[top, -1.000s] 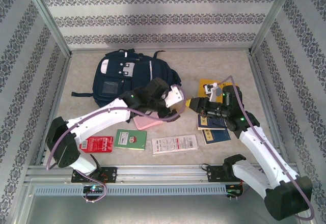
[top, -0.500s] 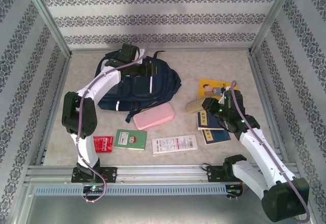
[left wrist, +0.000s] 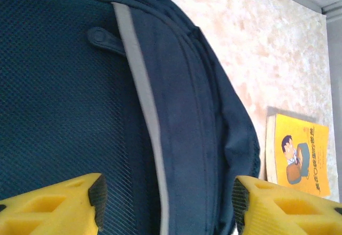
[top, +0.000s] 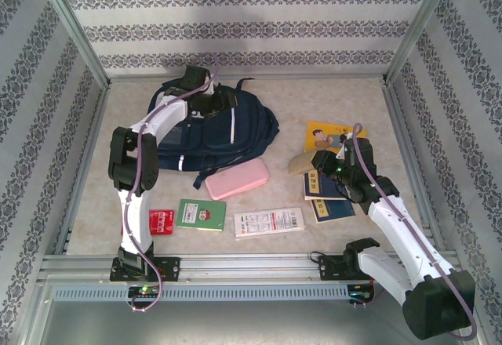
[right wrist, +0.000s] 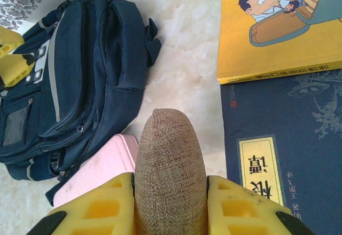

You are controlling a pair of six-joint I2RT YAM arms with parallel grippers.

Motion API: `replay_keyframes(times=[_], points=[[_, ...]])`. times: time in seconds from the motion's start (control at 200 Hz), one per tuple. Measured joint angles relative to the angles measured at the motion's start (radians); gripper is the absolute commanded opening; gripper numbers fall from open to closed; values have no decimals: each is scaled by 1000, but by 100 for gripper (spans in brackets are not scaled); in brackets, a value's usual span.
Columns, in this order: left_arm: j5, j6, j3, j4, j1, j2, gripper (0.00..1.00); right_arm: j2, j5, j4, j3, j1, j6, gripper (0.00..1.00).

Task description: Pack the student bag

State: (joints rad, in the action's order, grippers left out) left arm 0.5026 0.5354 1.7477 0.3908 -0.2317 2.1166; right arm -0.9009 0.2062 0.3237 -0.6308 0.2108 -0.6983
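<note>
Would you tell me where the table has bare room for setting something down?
Bare table lies at the back, right of the student bag and behind the yellow book. The front is crowded: pink case, green notebook, white card, blue books.

- pencil case [top: 232, 178] just before the student bag [top: 235, 129];
- booklet [top: 200, 214] and flat packet [top: 269, 221] farther before the bag;
- books [top: 320, 136] and woven pouch [top: 298, 162] to its right
</note>
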Motion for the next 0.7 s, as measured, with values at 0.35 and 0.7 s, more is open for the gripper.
replay_keyframes(times=[0.35,0.7], points=[[105,51,28,-50,3,94,49,-26,16,-21,14,-13,18,21],[179,95,33,-130,-10,114,30,-69,31,-44,36,-19,18,21]])
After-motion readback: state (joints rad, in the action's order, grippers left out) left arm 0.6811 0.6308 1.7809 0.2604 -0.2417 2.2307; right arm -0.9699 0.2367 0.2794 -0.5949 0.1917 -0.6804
